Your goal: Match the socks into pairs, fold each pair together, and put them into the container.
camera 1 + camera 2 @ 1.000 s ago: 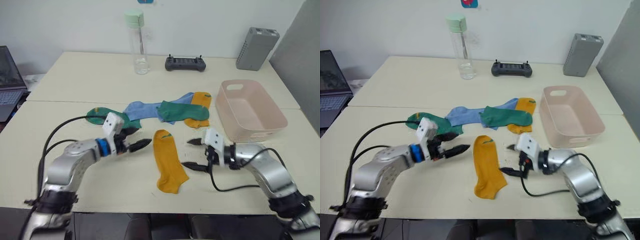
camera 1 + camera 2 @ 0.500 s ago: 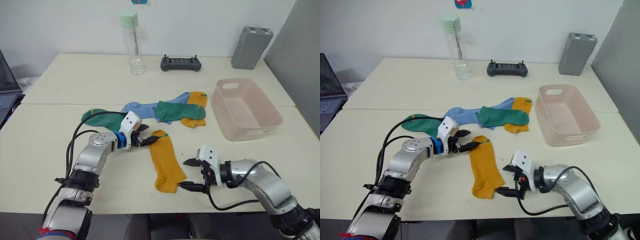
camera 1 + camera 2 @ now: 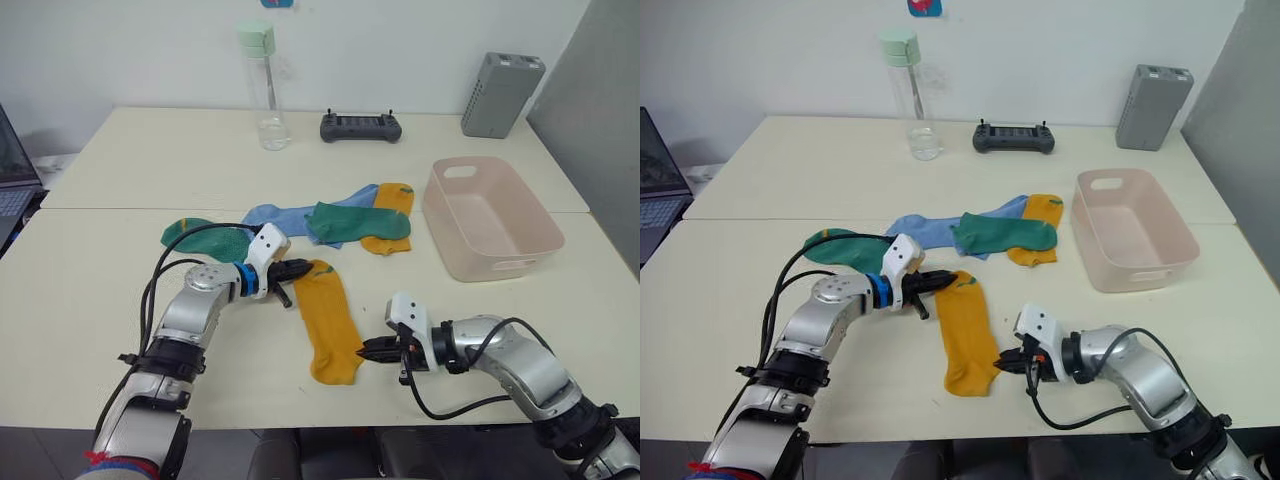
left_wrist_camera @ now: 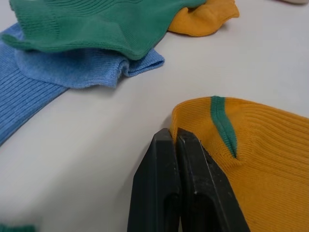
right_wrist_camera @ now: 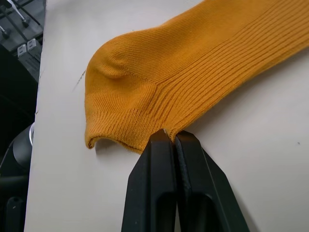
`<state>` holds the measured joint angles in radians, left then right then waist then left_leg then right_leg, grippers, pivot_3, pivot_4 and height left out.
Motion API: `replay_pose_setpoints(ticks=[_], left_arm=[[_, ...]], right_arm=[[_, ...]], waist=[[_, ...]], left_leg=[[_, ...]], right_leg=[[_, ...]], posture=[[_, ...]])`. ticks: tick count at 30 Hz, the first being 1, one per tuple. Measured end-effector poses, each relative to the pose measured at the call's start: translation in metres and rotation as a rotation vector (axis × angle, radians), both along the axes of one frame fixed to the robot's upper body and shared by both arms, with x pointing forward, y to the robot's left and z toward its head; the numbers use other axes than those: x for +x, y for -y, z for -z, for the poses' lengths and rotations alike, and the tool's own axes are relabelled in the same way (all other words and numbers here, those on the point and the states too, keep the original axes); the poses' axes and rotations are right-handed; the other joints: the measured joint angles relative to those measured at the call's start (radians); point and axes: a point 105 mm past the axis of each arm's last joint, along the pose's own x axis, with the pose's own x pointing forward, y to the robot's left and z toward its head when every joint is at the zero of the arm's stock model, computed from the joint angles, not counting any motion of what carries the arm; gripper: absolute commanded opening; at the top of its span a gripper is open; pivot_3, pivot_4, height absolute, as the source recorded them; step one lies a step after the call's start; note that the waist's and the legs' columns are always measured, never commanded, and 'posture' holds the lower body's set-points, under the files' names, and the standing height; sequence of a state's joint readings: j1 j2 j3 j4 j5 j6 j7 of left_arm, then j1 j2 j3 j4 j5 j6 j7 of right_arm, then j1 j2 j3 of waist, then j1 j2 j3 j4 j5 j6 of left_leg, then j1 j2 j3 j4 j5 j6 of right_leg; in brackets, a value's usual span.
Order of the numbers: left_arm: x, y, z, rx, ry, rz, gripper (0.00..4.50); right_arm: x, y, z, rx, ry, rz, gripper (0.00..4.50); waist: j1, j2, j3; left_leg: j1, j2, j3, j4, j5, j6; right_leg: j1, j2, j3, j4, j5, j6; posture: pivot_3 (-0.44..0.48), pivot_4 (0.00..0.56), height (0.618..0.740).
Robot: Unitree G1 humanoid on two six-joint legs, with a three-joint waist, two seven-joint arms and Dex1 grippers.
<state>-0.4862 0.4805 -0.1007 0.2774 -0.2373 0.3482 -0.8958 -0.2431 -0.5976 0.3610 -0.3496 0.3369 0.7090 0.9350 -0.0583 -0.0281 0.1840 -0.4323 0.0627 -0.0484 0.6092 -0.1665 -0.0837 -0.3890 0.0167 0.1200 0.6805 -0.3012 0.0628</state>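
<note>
My right gripper (image 3: 368, 350) lies low on the table (image 3: 120, 290) at the near end of the lone yellow sock (image 3: 328, 320), its 2 fingers pressed together on that sock's near edge, as the right wrist view shows (image 5: 145, 82). At the sock's far end, my left gripper (image 3: 298, 270) is clamped the same way, both fingers closed on the cuff corner right beside the green stripe (image 4: 223, 123). So I hold this 1 yellow sock at both ends while it lies flat on the table, running near to far between my arms.

Behind my left gripper a green sock (image 3: 205, 235) lies flat, with a cable from my left arm crossing it. Just beyond, a blue sock (image 3: 285, 216) stretches toward the right, overlapped by a second green sock (image 3: 355, 220), which lies over the second yellow sock (image 3: 395, 200). The pink container (image 3: 545, 240) stands to the right of that heap, apart from it.
</note>
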Motion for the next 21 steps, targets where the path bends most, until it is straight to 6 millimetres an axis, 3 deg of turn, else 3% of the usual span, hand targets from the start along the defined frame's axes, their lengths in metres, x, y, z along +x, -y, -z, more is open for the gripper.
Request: replay_pose_setpoints(ticks=[7,11,14,18,21], left_arm=[[-0.038,-0.012,0.0,-0.11,-0.082,-0.089,0.0],[-0.062,-0.01,-0.001,-0.164,-0.121,-0.135,0.0],[-0.069,-0.007,-0.001,-0.199,-0.126,-0.201,0.0],[-0.071,-0.008,-0.006,-0.238,-0.105,-0.293,0.0],[-0.072,-0.008,-0.006,-0.264,-0.107,-0.336,0.62]], right_arm=[[0.031,0.042,-0.015,-0.08,0.064,0.089,0.03],[0.046,0.045,-0.024,-0.072,0.073,0.082,0.03],[0.053,0.047,-0.024,-0.079,0.077,0.064,0.03],[0.06,0.048,-0.023,-0.087,0.085,0.055,1.05],[0.064,0.051,-0.025,-0.087,0.095,0.065,2.08]], waist=[[0.001,0.0,0.0],[-0.002,0.0,0.0],[0.002,0.0,0.0],[0.005,0.0,0.0],[0.004,0.0,0.0]], left_leg=[[0.0,0.0,0.0,0.0,0.0,0.0],[0.0,0.0,0.001,0.0,0.0,0.0],[0.0,0.0,0.0,0.0,0.0,0.0],[0.0,0.0,0.001,0.001,0.0,0.0],[0.0,0.0,0.0,0.001,0.0,0.0]], right_leg=[[0.0,0.0,0.0,0.0,0.0,0.0],[0.0,0.0,0.001,0.0,0.0,0.0],[0.0,0.0,0.0,0.0,0.0,0.0],[0.0,0.0,0.001,0.0,0.0,0.001],[0.0,0.0,0.0,0.0,0.0,0.0]], posture=[[0.0,0.15,0.74],[0.0,0.15,0.74],[0.0,0.15,0.74],[0.0,0.15,0.74],[0.0,0.15,0.74]])
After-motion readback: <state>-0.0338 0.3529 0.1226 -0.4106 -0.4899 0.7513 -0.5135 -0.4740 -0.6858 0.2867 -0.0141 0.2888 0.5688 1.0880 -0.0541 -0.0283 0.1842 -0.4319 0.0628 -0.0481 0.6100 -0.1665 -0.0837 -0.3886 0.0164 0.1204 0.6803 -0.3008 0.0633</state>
